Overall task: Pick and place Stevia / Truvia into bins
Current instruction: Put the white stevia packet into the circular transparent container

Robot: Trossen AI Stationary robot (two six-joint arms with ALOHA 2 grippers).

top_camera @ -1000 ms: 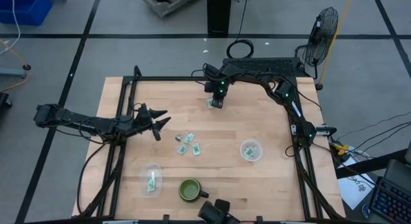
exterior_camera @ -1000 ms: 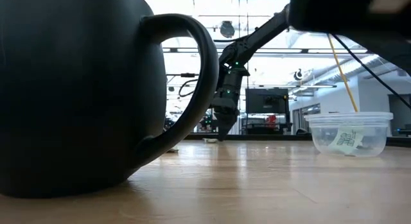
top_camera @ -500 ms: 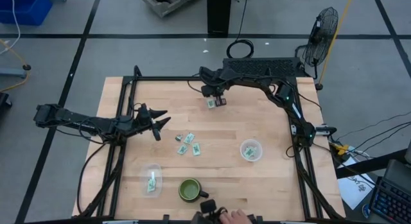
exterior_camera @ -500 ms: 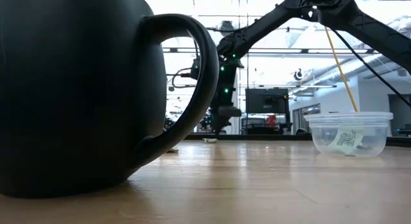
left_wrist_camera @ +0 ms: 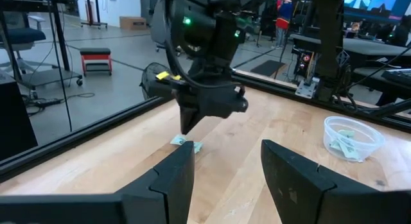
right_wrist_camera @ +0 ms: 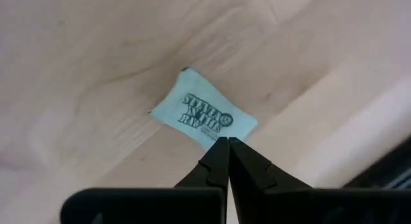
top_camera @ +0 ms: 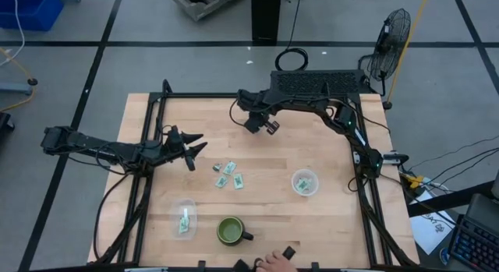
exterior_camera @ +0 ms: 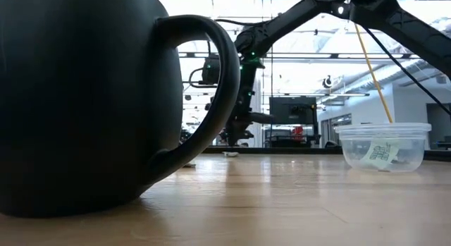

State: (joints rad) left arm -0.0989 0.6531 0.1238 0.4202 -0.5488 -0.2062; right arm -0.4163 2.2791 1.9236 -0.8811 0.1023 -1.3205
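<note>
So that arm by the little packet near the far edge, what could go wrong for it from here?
The right gripper has its fingers shut, tips at the edge of the packet, which lies flat on the table. Closed like that, it may just nudge the packet instead of catching it. A flat paper packet gives little to pinch, so a grab might miss. The packet also lies near the table's far edge, so a push could slide it toward the frame.

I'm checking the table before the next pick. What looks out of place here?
One pale green paper packet lies alone near the table's far edge, apart from the cluster of packets mid-table. The right claw, shut, is over its edge. A person's hand shows at the near edge.
</note>
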